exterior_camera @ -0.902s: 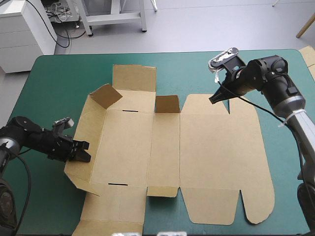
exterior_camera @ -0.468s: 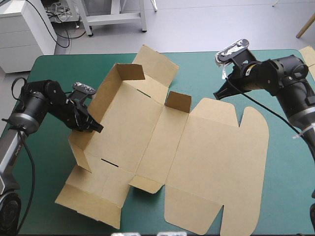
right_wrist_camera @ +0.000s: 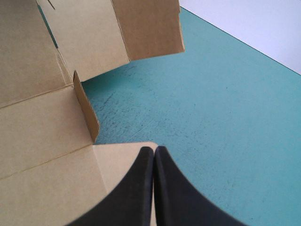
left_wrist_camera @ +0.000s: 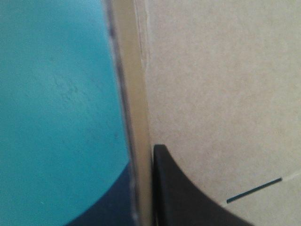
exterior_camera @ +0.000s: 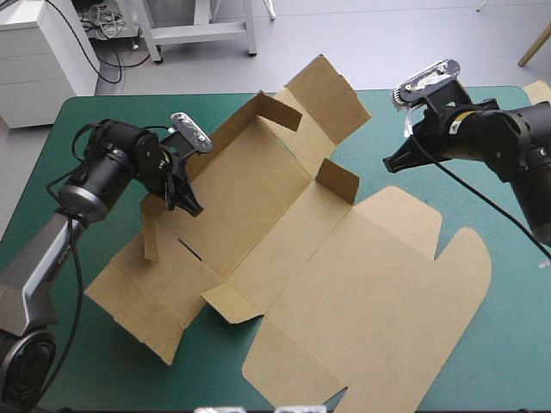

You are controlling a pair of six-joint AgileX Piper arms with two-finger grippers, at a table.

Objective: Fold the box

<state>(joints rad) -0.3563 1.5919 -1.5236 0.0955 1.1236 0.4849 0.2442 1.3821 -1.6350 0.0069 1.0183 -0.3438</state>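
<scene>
Left claw (exterior_camera: 191, 206) grips box (exterior_camera: 258, 198) wall; right claw (exterior_camera: 388, 163) clenched empty beside box.

The brown box (exterior_camera: 284, 249) lies unfolded diagonally across mid-frame, its upper-left walls raised, wide lid flat lower right.

Left arm in from 8 o'clock, elbow bent, wrist high. Left gripper (exterior_camera: 187, 204) points 5 o'clock, black fingers (left_wrist_camera: 183, 197) pinched on box (exterior_camera: 258, 189) wall. Right arm in from 3 o'clock. Right gripper (exterior_camera: 392, 163) points 8 o'clock, tips pressed together in one arch.
</scene>
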